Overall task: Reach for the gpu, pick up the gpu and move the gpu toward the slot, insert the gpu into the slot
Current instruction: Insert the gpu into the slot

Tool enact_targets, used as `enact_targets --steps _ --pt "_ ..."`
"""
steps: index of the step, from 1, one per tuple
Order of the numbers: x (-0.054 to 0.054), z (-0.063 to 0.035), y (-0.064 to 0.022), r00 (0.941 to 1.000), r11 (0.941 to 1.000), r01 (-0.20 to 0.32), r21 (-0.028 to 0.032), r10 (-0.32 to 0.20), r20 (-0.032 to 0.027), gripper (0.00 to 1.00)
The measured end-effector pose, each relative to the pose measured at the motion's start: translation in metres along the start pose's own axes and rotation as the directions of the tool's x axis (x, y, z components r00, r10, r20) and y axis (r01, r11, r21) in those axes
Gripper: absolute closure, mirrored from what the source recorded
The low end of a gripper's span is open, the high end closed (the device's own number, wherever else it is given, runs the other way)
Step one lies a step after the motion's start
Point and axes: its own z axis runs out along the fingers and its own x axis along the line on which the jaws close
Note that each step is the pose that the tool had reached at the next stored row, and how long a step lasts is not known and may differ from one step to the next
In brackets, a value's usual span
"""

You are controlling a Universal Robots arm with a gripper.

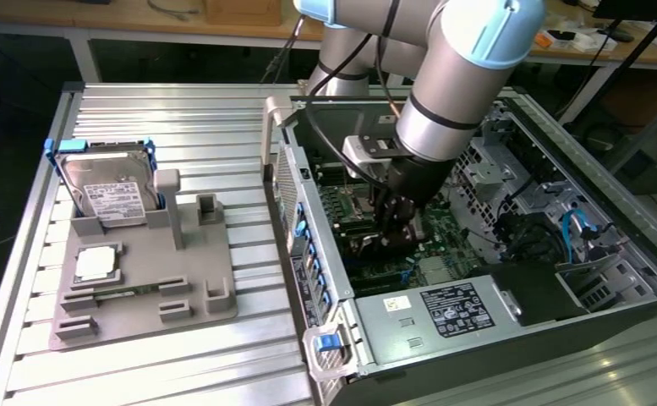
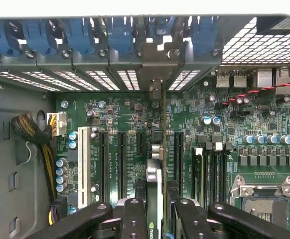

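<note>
Cam setup: one high and wide, one close in.
Exterior looks down over surface (image 1: pixel 170 372) and open PC case (image 1: pixel 418 321); wrist faces the motherboard (image 2: pixel 135 119) up close; both share it.

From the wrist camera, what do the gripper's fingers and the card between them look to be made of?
The fingers look like matte black plastic or coated metal, with recessed screws. The gpu, seen edge-on, shows a thin dark board edge with a silvery, apparently metal part on it.

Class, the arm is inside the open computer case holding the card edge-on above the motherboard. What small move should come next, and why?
Probably a short, straight push down toward the motherboard. The gripper holds the gpu upright between the slots, with its end at the case's rear wall.
</note>
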Motion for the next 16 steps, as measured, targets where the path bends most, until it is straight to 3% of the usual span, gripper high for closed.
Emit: enact_targets --steps 16 --pt "-0.0001 0.0064 0.0017 1.0000 1.0000 0.000 0.0000 0.000 -0.0003 0.73"
